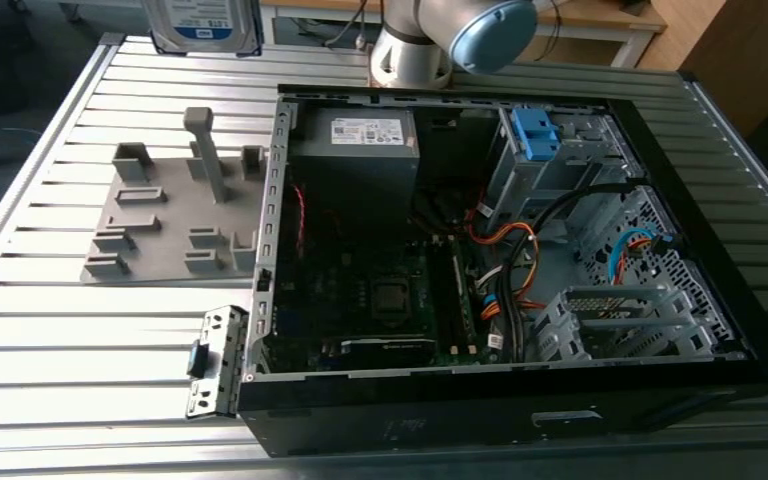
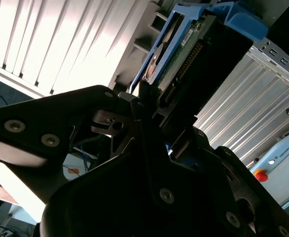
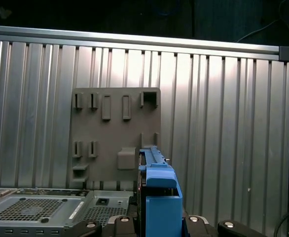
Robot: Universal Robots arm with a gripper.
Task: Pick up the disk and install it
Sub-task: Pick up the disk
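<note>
Closest to the lens in the second wrist view, the black gripper was closed on the disk. Its fingers pressed on the drive's two flat faces, and the bright blue rail frame stuck out past them. In the first wrist view the same blue frame stood edge-on, straight out from the gripper's body.

In the exterior view the disk hung in the air with its white-and-blue label facing the camera. It was outside the open computer case, beyond the case's far corner on the exterior view's left, and well clear of the case's drive bays.

A grey fixture plate with upright pegs and slots lay flat just beside the case on the exterior view's left. It touched nothing else.

The arm's base stood just behind the case's far wall.

Inside the case, a large grey metal box with a small white sticker sat against the far wall. A bare blue plastic bracket sat in a bay farther along that wall, toward the exterior view's right.

The case and plate both rested on a slatted aluminium table.
</note>
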